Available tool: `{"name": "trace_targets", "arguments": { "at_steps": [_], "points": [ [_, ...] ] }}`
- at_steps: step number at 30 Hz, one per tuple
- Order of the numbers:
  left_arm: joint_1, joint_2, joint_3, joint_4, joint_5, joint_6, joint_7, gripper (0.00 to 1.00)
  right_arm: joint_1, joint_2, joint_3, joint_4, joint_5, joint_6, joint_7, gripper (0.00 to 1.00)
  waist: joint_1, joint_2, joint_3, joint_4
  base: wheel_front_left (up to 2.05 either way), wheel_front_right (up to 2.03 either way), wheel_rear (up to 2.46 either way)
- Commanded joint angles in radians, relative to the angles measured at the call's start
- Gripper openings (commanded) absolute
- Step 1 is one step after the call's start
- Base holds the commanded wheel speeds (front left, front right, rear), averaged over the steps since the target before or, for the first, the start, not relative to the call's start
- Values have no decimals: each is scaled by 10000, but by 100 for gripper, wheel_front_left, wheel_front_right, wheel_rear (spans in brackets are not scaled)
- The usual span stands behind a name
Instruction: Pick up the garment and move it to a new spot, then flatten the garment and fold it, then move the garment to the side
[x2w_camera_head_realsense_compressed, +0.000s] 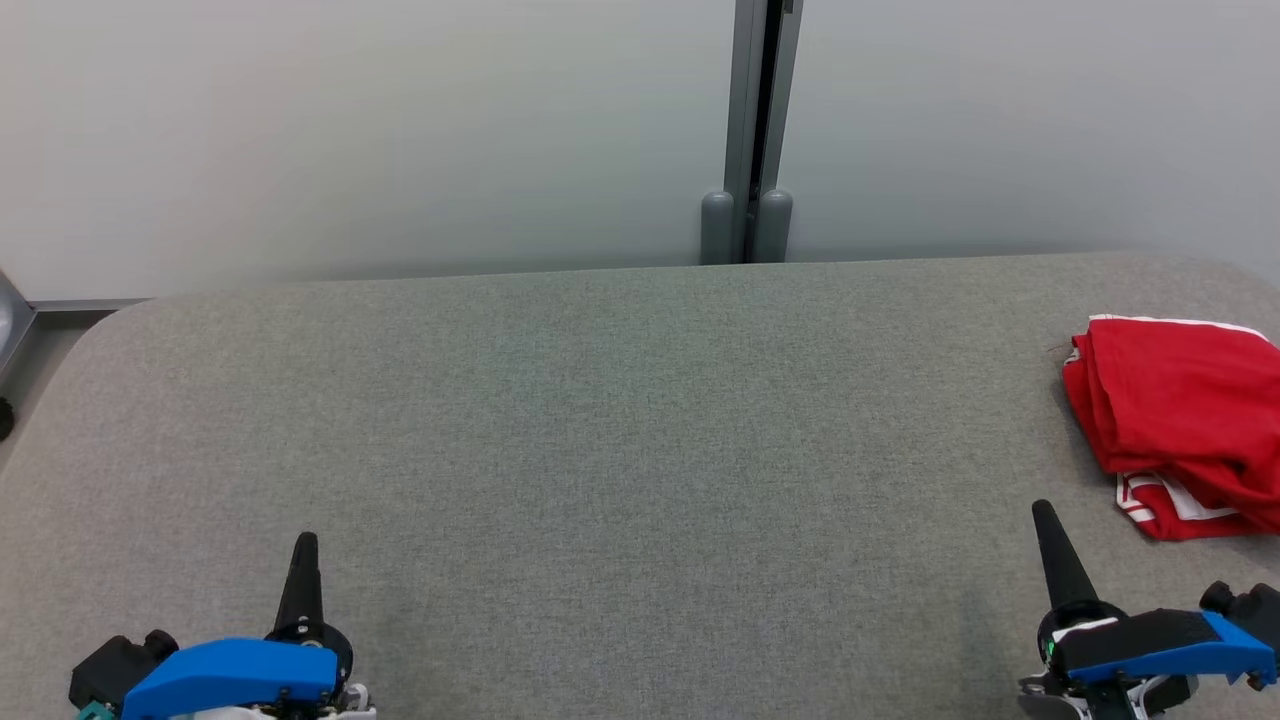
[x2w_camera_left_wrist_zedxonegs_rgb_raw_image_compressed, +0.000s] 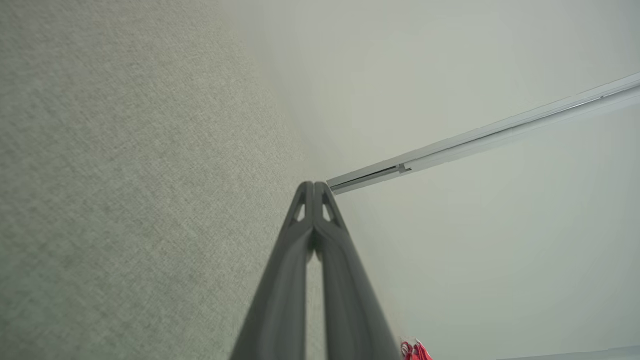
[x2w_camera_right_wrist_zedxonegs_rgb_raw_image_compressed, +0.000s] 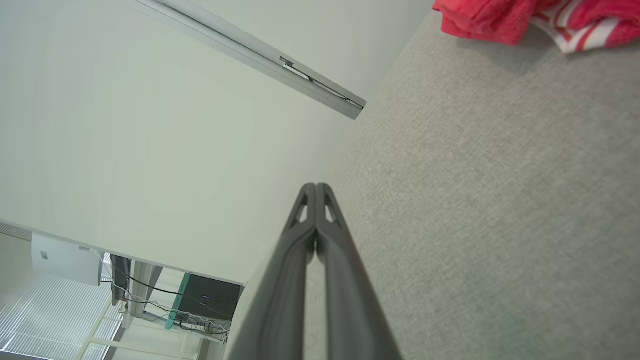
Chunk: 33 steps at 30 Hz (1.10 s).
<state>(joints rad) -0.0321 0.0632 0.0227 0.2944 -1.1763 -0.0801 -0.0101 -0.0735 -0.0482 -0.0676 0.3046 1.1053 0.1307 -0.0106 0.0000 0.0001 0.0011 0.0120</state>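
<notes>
Both tools sit low at the near edge of the table (x2w_camera_head_realsense_compressed: 600, 420), fingers pointing away across it, in what looks like a rest pose rather than a reach. The left gripper (x2w_camera_head_realsense_compressed: 304, 556) has its two fingers pressed tip to tip with nothing between them, and the right gripper (x2w_camera_head_realsense_compressed: 1050, 540) is closed the same way, also empty. The garment (x2w_camera_head_realsense_compressed: 1180, 420), red with white trim, lies ahead of the right gripper and off to its right, near it but not touching. From the left gripper it is well apart, far across to the right. It sits as a loose layered heap, with a striped white-and-red edge poking out from under the side nearest the right gripper. Its outer part is cut off by the head view's edge, so I cannot tell how close it is to the table's rim. The layering could mean a rough fold already set aside, or a bundle waiting to be picked up; I cannot tell which. The bare cloth surface between and ahead of the two grippers would suit spreading it flat. If a grasp is due, the right gripper is the natural one, and its fingers would first need to part.
</notes>
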Motion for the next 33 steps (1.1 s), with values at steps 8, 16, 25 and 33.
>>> {"name": "trace_targets", "arguments": {
  "at_steps": [8, 16, 25, 33],
  "points": [
    [-345, -1, 226, -186, -827, -137, 242, 0, -247, -26, -111, -230, 970, 0, 244, 0, 0, -1, 2, -16, 0, 0, 0],
    [-458, -28, 358, -252, -1479, -215, 427, 0, -289, -28, -180, -300, 1733, 0, 439, 0, 0, -1, 5, -32, 0, 0, 0],
    [-546, -55, 509, -315, -2172, -291, 626, 0, -302, -28, -250, -380, 2530, 0, 630, 0, 0, -1, 8, -50, 0, 0, 0],
    [-614, -80, 608, -367, -2748, -357, 802, 0, -343, -30, -310, -449, 3198, 0, 803, 0, 0, -1, 11, -66, 0, 0, 0]
  ]
}}
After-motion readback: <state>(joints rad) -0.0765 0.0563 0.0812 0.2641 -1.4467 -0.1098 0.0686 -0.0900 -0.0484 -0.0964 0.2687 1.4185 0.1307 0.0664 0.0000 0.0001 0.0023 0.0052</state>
